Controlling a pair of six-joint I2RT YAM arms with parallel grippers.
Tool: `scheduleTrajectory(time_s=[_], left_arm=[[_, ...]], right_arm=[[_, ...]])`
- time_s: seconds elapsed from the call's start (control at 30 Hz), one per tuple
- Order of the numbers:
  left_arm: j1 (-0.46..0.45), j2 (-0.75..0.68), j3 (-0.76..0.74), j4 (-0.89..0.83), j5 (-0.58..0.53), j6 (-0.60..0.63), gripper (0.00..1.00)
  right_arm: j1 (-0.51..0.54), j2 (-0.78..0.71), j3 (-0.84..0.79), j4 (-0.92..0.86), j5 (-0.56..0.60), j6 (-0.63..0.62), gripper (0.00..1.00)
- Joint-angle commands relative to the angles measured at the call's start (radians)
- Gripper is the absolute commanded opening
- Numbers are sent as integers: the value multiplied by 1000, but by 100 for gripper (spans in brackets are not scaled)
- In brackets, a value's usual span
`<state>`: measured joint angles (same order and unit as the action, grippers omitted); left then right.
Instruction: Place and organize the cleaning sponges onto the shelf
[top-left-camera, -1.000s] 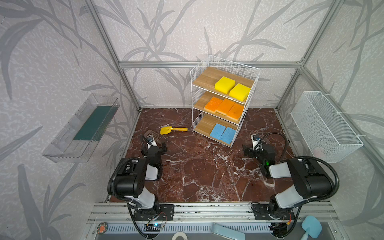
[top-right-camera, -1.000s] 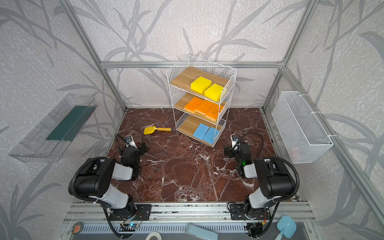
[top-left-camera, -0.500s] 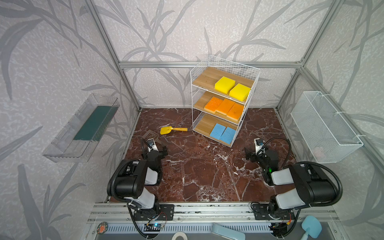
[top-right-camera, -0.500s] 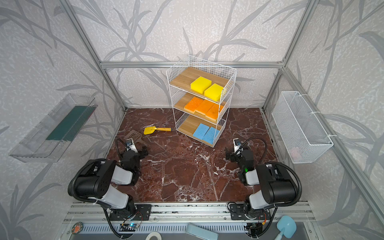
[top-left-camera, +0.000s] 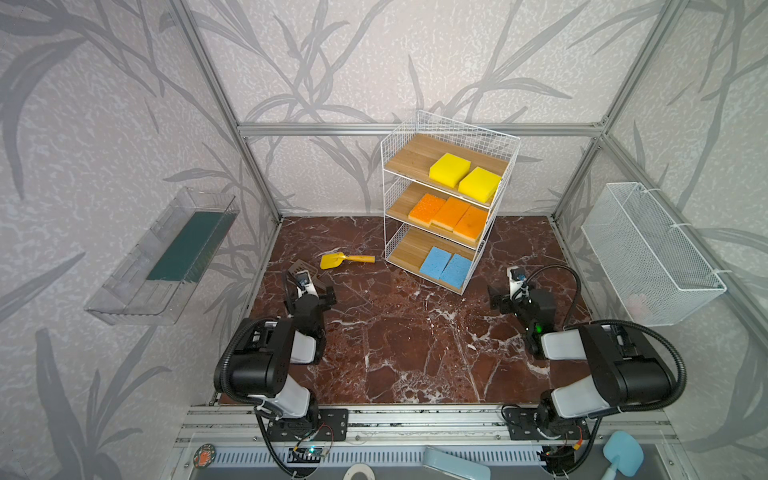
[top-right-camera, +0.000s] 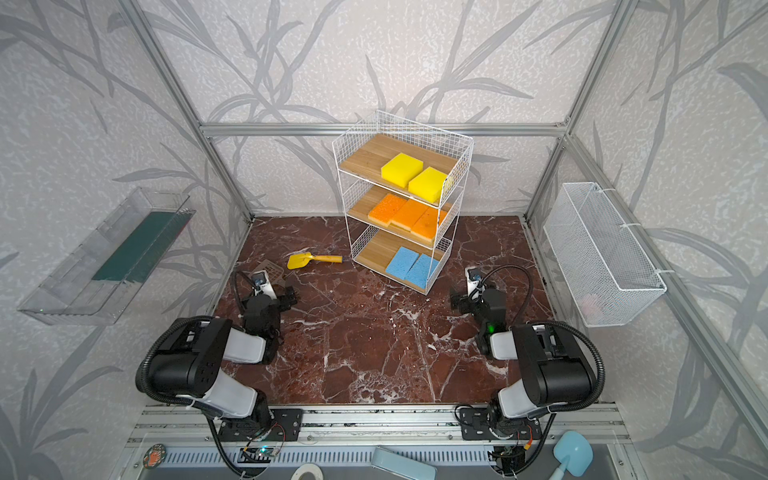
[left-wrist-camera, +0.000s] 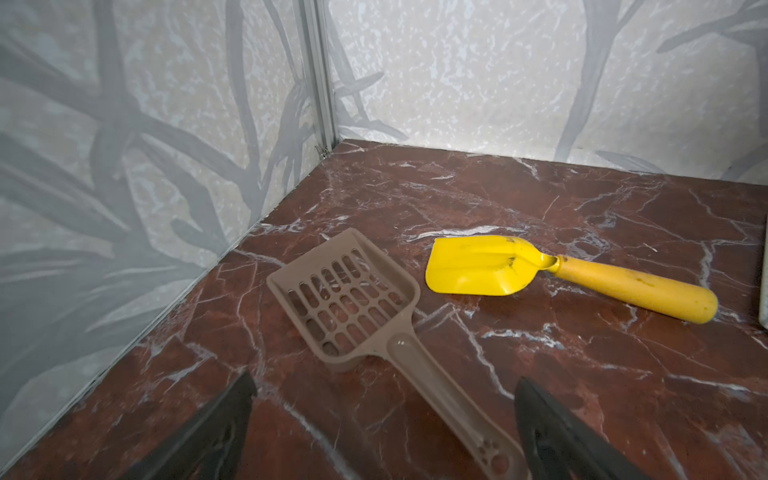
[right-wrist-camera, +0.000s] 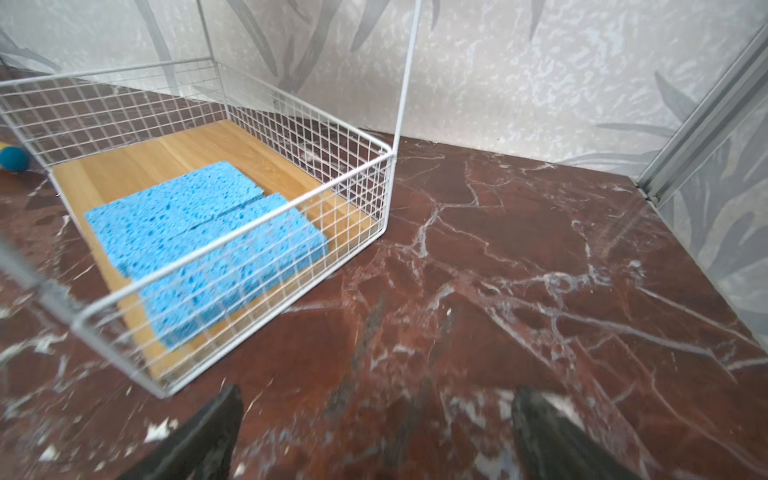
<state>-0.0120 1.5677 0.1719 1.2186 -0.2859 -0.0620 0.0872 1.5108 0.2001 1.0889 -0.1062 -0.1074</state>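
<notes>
Bimanual cell, seen from the front. The shelf (top-left-camera: 409, 158) stands at the back of the tabletop (top-left-camera: 395, 332), right of centre. It carries two yellow sponges (top-left-camera: 449, 169) on the top board, three orange sponges (top-left-camera: 451, 212) on the middle board, and two blue sponges (top-left-camera: 435, 262) touching side by side on the bottom board. In both top views the rear of each lower board is hidden under the tier above.

The right wrist view shows only the bottom tier. Its uprights are cut off by the frame, the blue pair lies partly behind wire grid, and the near corner is blurred.

The left end effector (left-wrist-camera: 384, 380) and right end effector (right-wrist-camera: 379, 390) hang low over the tabletop, fingers (left-wrist-camera: 224, 415) spread wide and holding nothing. Only the fingertips enter each wrist view.

A brown slotted scoop (left-wrist-camera: 345, 299) lies beside a yellow scoop (left-wrist-camera: 478, 266). Its handle runs between the left fingers, and contact cannot be discerned. From above, the left arm covers most of it.

A pale object (top-left-camera: 636, 301) in the mesh basket (top-left-camera: 648, 253) on the right wall cannot be made out.
</notes>
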Motion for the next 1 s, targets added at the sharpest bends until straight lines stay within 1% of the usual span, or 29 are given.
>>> scheduleTrajectory(time_s=[0.0, 0.07, 0.1, 0.13, 0.17, 0.2, 0.23, 0.27, 0.3, 0.33, 0.37, 0.4, 0.43, 0.47, 0.5, 0.6, 0.67, 0.7, 0.73, 0.8, 0.83, 0.93, 0.97], left_arm=[[-1, -5, 25, 51, -23, -10, 99], [-3, 22, 127, -91, -50, 6, 99], [-6, -2, 191, -260, -44, 4, 99], [-7, -35, 220, -356, -38, -8, 99], [-6, -48, 211, -354, -31, -14, 99], [-5, -28, 196, -291, -37, -10, 99], [-6, 14, 188, -205, -41, 7, 99], [-12, 19, 186, -200, -58, 21, 99], [-13, -10, 189, -250, -50, 5, 99], [-14, -24, 184, -267, -45, 13, 99], [-15, -30, 166, -239, -38, 15, 99], [-14, -30, 120, -155, -44, 13, 99], [-14, -22, 60, -37, -64, -3, 99], [-6, -2, 3, 110, -52, -17, 99], [1, 27, -38, 199, -15, -18, 99], [-2, 27, 74, 24, -65, -1, 99], [-3, -7, 123, -131, -61, -16, 99], [-3, -11, 145, -176, -65, -20, 99], [-2, 0, 167, -193, -63, -14, 99], [-9, 3, 191, -237, -63, 1, 99], [-7, -2, 189, -243, -58, -6, 99], [-12, -1, 162, -180, -69, 1, 99], [-11, -9, 122, -110, -68, -2, 99]], right_arm=[[6, 44, 0, 146, 2, -14, 99], [6, 80, 119, -16, -15, -15, 99], [2, 46, 191, -217, -12, -6, 99], [-21, 13, 245, -366, -15, 7, 99], [-23, 30, 224, -271, -11, 22, 99], [-23, 63, 190, -150, -21, 16, 99], [-16, 75, 165, -96, -31, 8, 99], [-12, 51, 151, -107, -42, -6, 99], [-12, 13, 123, -105, -59, -18, 99], [-12, -23, 69, -51, -62, -21, 99], [-12, -33, 10, 55, -62, -23, 99], [-12, -19, -35, 151, -67, -25, 99], [-12, 9, -47, 200, -76, -26, 99], [-12, 34, -37, 208, -82, -29, 99], [-11, 59, -17, 201, -90, -30, 99], [-10, 82, 32, 147, -108, -34, 99], [2, 63, 141, -89, -102, -50, 99], [-22, 36, 204, -247, -94, -6, 99], [-42, 18, 235, -326, -108, -8, 99], [-27, 59, 179, -145, -83, -3, 99], [-25, 75, 164, -92, -74, 1, 99], [-21, 7, 151, -167, -70, -14, 99], [-12, -12, 106, -111, -60, -21, 99]])
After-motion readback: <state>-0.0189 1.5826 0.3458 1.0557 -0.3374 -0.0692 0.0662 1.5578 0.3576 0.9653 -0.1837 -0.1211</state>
